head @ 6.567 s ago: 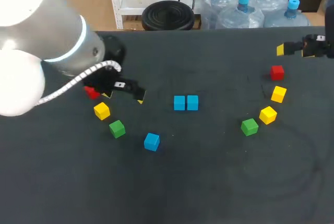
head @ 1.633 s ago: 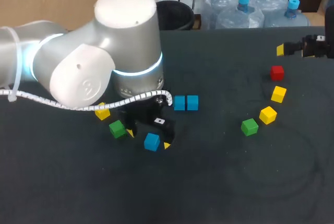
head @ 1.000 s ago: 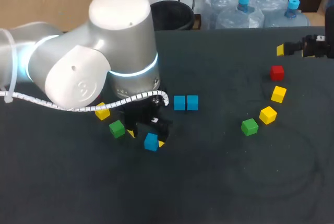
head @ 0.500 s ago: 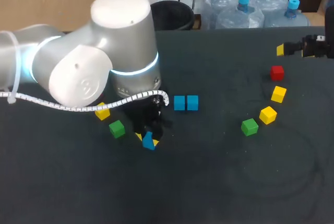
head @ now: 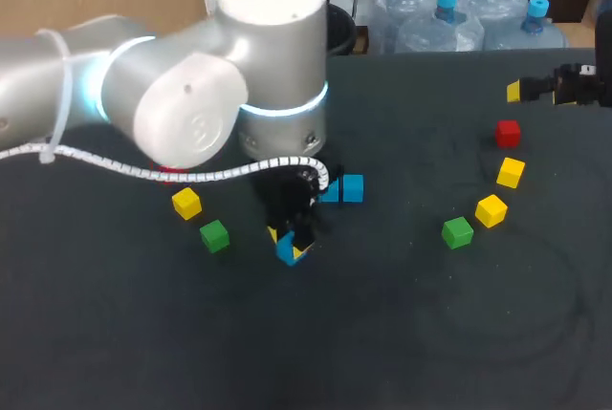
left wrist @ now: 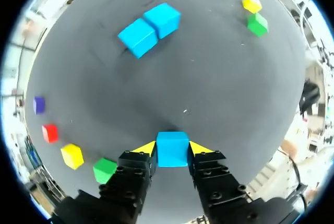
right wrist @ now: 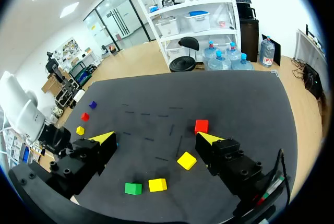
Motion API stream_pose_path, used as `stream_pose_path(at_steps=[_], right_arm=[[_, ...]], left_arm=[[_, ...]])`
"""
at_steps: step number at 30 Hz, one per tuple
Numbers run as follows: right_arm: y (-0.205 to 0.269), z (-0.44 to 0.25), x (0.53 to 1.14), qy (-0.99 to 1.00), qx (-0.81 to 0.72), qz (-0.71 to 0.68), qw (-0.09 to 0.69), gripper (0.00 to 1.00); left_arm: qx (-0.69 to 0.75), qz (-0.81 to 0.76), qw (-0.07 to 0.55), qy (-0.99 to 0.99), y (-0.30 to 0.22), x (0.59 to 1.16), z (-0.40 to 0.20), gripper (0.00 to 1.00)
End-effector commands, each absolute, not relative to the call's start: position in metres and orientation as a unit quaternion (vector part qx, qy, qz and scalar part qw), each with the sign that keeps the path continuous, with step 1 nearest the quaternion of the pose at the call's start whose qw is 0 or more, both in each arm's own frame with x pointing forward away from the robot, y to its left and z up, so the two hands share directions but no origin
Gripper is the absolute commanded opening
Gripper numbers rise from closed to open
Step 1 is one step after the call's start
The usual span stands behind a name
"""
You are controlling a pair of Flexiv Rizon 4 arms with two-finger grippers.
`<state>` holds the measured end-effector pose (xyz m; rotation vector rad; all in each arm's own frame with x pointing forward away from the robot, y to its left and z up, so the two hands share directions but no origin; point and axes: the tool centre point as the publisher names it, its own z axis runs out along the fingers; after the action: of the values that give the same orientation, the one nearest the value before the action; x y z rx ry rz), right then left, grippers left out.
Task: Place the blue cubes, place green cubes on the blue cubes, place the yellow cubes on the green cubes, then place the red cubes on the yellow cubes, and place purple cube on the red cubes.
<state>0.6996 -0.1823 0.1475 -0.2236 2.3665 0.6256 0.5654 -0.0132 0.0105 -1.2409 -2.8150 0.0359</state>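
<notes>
My left gripper (left wrist: 172, 149) is shut on a blue cube (left wrist: 172, 150), one yellow tip on each side. In the head view this blue cube (head: 287, 251) hangs tilted in my left gripper (head: 291, 244), just left of and nearer than the pair of blue cubes (head: 353, 188) standing side by side. In the left wrist view the pair (left wrist: 150, 28) lies ahead of the fingers. My right gripper (right wrist: 156, 139) is open and holds nothing, at the far right of the table (head: 521, 91).
A yellow cube (head: 186, 203), a green cube (head: 214, 235) and a partly hidden red cube (head: 170, 174) lie left. A purple cube (left wrist: 38, 104) sits beyond them. At the right are a red cube (head: 508, 131), two yellow cubes (head: 511, 172) (head: 491, 209) and a green cube (head: 457, 232).
My left gripper came down around the lone blue cube, shut on it, and has carried it a little to the right toward the blue pair. My right arm has not moved.
</notes>
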Motion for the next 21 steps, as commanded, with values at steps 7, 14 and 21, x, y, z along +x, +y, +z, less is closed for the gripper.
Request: stream_pose_path(at_steps=[7,14,21], right_arm=[[-0.183,0.148,0.699,0.907,-0.085,0.239,0.335,1.0],[-0.183,0.148,0.699,0.907,-0.085,0.239,0.335,1.0],[-0.183,0.148,0.699,0.907,-0.085,0.239,0.335,1.0]], left_arm=[[-0.472,-0.002,0.056,-0.88,-0.01,0.585,0.019,0.0],[-0.528,-0.015,0.021,-0.849,0.002,0.596,0.023,0.0],[-0.6,-0.043,0.009,-0.799,-0.004,0.602,0.024,0.0]])
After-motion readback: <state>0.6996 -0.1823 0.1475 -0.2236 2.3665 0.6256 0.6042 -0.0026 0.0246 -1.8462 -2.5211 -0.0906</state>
